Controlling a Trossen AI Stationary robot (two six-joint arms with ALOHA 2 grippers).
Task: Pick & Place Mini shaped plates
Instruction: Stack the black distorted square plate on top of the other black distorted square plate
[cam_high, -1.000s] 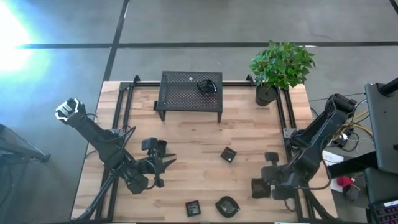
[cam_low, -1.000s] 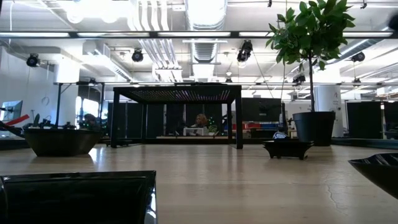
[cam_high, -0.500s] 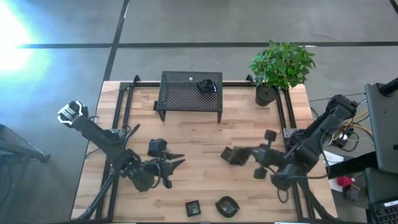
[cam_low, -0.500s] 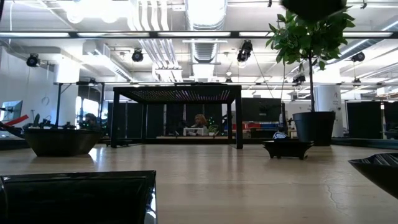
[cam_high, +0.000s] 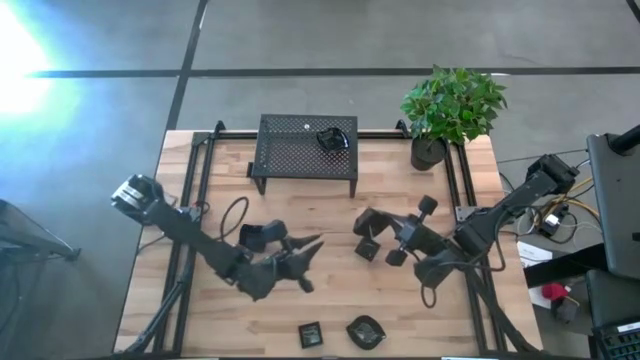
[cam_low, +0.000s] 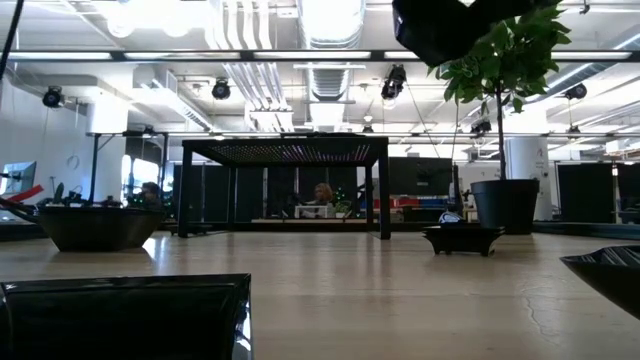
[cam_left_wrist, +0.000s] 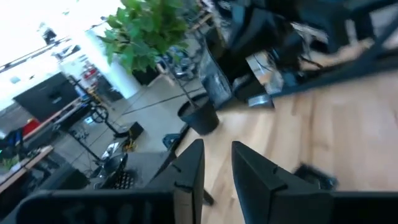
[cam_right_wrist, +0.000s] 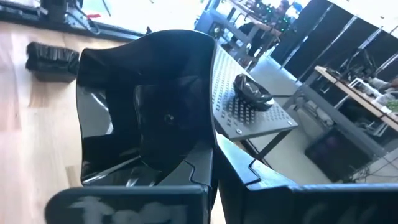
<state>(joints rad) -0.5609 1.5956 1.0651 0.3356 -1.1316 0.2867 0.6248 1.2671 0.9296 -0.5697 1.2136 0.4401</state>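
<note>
Right now a glossy black square mini plate (cam_right_wrist: 146, 112) with upturned corners (cam_high: 367, 226) is clamped by its rim between the closed fingers of the right hand, lifted over the middle of the light wooden plank table (cam_high: 400, 310). Seen from above, a second small black square plate (cam_high: 367, 250) lies on the wood just under that hand, at about 6 o'clock from it. Another glossy black rounded dish (cam_high: 331, 139) sits on top of the black perforated metal stand (cam_high: 290, 150), toward the stand's 3 o'clock end; the stand itself is at the table's 12 o'clock edge. Two more tiny plates rest near the 6 o'clock edge: a small black square dish (cam_high: 310, 334) and, just beside it at 3 o'clock, a black leaf-like dish (cam_high: 365, 331).

From table height, a shallow black bowl-shaped dish (cam_low: 98, 226) shows at 9 o'clock and a small black footed dish (cam_low: 462, 239) at 3 o'clock, with the stand between them farther back.

The left hand (cam_high: 308, 249) hangs over the table at about 8 o'clock of centre, well apart from the right one; its two dark fingers (cam_left_wrist: 189, 177) stand slightly parted with nothing between them.

A green leafy plant in a black pot (cam_high: 430, 150) occupies the table's 1 o'clock corner.
</note>
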